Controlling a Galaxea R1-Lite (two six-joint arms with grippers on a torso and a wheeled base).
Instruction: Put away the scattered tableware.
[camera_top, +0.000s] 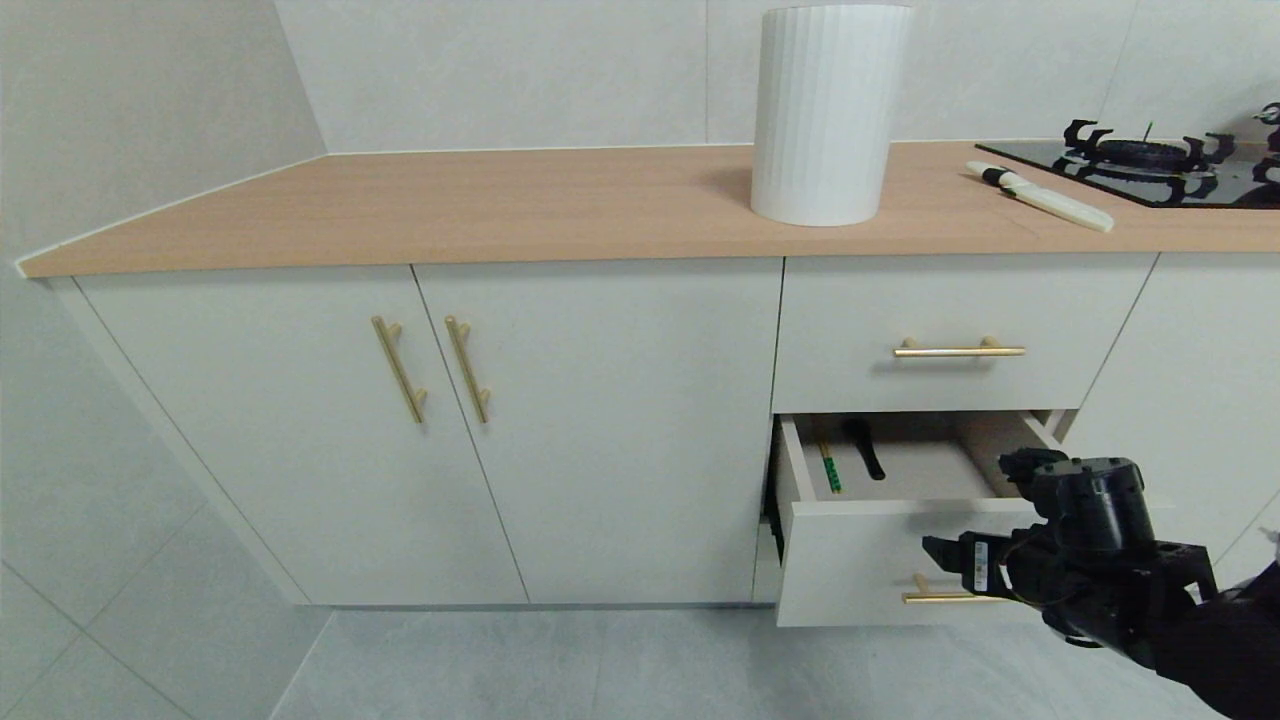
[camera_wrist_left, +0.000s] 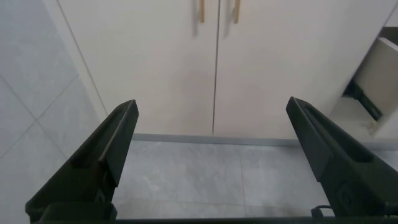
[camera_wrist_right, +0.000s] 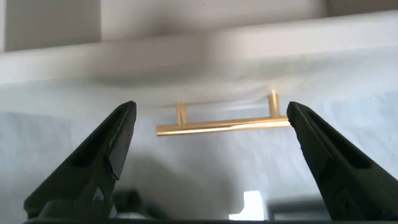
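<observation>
My left claw (camera_wrist_left: 210, 106) hangs spread apart over the floor (camera_wrist_left: 205, 177) before the cabinet doors (camera_wrist_left: 155, 62), green chopsticks (camera_top: 830, 468) lie in the open lower drawer (camera_top: 850, 565), a white knife (camera_top: 1040, 197) lies far right on the tabletop (camera_top: 500, 205), and my right claw (camera_wrist_right: 210, 109), also apart, faces the drawer's gold handle (camera_wrist_right: 224, 126).

I get soft, even light from overhead in my head view, faint shadow left of the white canister (camera_top: 828, 110) on the countertop (camera_top: 450, 205), open drawer (camera_top: 860, 570) dim inside, hob (camera_top: 1150, 185) glass mirroring its grates, cabinet lines bowing near the edges
</observation>
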